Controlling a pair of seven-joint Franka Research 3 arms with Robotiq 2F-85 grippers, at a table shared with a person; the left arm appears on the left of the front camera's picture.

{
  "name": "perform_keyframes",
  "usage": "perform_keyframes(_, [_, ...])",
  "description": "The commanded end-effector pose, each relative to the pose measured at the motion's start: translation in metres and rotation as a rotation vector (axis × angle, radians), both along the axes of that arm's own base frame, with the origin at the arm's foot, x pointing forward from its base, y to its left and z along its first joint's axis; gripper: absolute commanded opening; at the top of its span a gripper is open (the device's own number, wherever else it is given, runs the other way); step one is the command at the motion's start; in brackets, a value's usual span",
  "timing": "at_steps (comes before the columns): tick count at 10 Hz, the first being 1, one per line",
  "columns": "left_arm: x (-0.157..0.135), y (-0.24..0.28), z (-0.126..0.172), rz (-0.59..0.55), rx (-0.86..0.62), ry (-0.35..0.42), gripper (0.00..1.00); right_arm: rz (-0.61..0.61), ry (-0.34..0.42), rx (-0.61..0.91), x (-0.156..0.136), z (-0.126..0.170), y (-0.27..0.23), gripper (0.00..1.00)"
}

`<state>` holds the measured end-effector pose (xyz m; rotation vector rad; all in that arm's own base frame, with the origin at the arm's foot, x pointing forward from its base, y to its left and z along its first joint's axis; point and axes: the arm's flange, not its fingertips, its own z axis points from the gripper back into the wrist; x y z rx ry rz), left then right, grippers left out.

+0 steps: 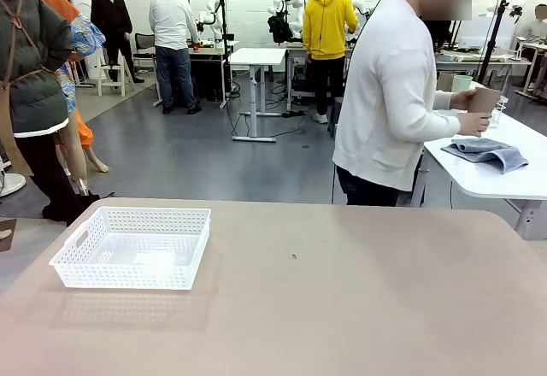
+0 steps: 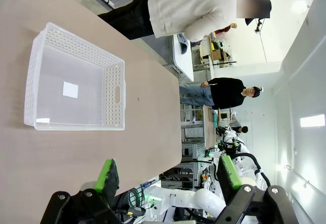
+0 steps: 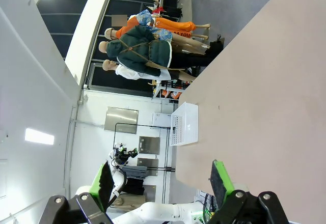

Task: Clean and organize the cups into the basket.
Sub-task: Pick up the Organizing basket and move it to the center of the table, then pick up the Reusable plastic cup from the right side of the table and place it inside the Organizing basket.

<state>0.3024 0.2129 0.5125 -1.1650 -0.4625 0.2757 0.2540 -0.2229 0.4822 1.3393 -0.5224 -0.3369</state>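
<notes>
Basket [image 1: 128, 275] sat upright on the tan worktop [image 1: 342, 308], on the robot's left half, well apart from the cups. In the left wrist view the basket [image 2: 115, 94] lay ahead of the left tool [image 2: 168, 175], with a small white label [image 2: 70, 89] on its floor and a handle cutout in the far short wall. Left tool fingers were spread apart, green pads [image 2: 108, 175] facing each other with nothing between them, held above the worktop and touching nothing. Right tool [image 3: 163, 180] was in the same state: fingers apart, pads [image 3: 221, 179] clear, gripping nothing, above bare worktop, with the basket [image 3: 184, 124] far off toward the other end. In the front view a person in a white sweater [image 1: 389, 94] stood at the far right, turned side-on toward a second, white worktop [image 1: 513, 186] beyond the main one. The person's hands [image 1: 473, 124] held a tan-brown cup [image 1: 485, 100] above that white worktop. A pale mint-green cup [image 1: 461, 83] showed just beyond the hands; I couldn't tell exactly what it stood on. A grey cloth [image 1: 485, 152] lay crumpled on the white worktop just below the hands. There was a small dark speck [image 1: 294, 256] on the main worktop near its middle.
</notes>
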Motion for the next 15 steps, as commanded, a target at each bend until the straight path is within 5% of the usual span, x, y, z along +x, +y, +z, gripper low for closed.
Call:
perform_keyframes(1, [0.0, 0.0, 0.001, -0.006, -0.01, -0.002, 1.0, 0.004, -0.004, 0.004, 0.0, 0.001, 0.0, 1.0])
perform_keyframes(13, [0.0, 0.0, 0.0, 0.0, 0.0, 0.0, 1.0, 0.0, 0.0, 0.0, 0.0, 0.0, 0.0, 1.0])
perform_keyframes(15, [0.01, -0.003, 0.009, -0.104, 0.134, -0.066, 1.0, 0.136, -0.188, -0.117, 0.02, -0.002, 0.001, 1.0])
